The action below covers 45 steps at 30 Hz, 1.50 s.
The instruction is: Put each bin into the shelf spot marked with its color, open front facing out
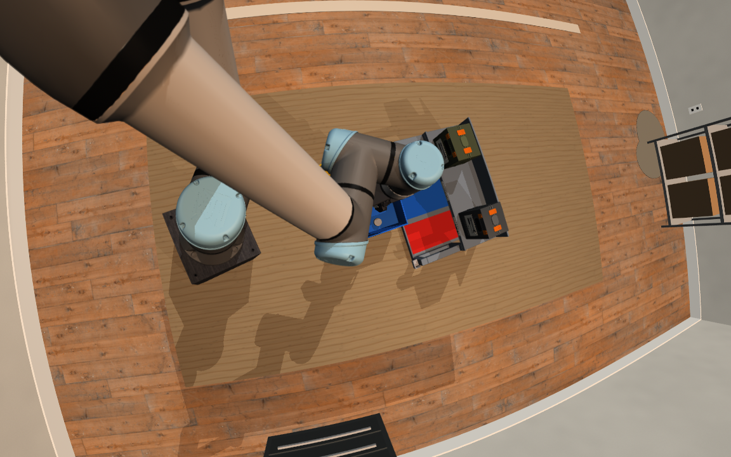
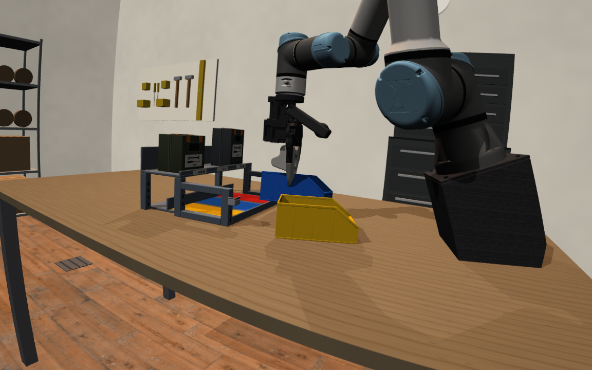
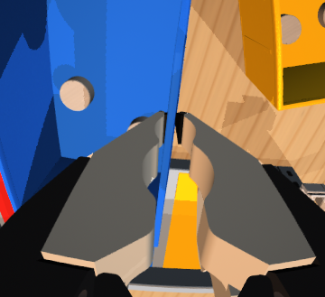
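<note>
The gripper (image 3: 171, 127) points straight down and pinches the thin side wall of the blue bin (image 3: 113, 49), one finger inside, one outside. In the exterior view the blue bin (image 2: 304, 186) sits low at the front of the shelf (image 2: 202, 189), beside the red mark (image 2: 248, 198), with the blue mark (image 2: 217, 202) and yellow mark close by. Round parts (image 3: 77, 93) show inside the bin. The yellow bin (image 2: 312, 224) rests on the table (image 2: 381, 294), just in front, apart from the gripper.
</note>
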{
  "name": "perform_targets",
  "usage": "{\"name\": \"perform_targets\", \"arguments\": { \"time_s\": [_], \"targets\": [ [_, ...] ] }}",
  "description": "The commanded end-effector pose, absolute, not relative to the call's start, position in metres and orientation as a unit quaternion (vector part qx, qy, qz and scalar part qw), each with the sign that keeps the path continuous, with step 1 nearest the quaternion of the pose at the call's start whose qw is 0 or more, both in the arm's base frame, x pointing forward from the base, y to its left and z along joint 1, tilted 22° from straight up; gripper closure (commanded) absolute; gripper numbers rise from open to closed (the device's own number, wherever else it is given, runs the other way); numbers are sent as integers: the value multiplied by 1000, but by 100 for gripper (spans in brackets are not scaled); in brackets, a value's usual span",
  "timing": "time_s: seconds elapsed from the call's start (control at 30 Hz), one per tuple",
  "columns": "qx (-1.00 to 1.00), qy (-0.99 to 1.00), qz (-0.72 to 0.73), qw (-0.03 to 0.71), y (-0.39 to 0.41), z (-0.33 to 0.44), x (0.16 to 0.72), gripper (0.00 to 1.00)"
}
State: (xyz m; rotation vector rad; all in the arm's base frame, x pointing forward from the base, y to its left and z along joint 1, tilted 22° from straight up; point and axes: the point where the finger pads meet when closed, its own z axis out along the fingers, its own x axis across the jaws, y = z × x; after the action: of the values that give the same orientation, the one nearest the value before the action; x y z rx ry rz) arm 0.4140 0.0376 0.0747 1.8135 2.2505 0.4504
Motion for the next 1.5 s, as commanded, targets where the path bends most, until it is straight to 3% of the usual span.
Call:
{"name": "perform_targets", "arguments": {
  "time_s": [0.0, 1.47],
  "targets": [
    [617, 766, 149, 106, 38, 75, 415, 100],
    [625, 776, 59, 59, 39, 82, 419, 100]
  ]
}}
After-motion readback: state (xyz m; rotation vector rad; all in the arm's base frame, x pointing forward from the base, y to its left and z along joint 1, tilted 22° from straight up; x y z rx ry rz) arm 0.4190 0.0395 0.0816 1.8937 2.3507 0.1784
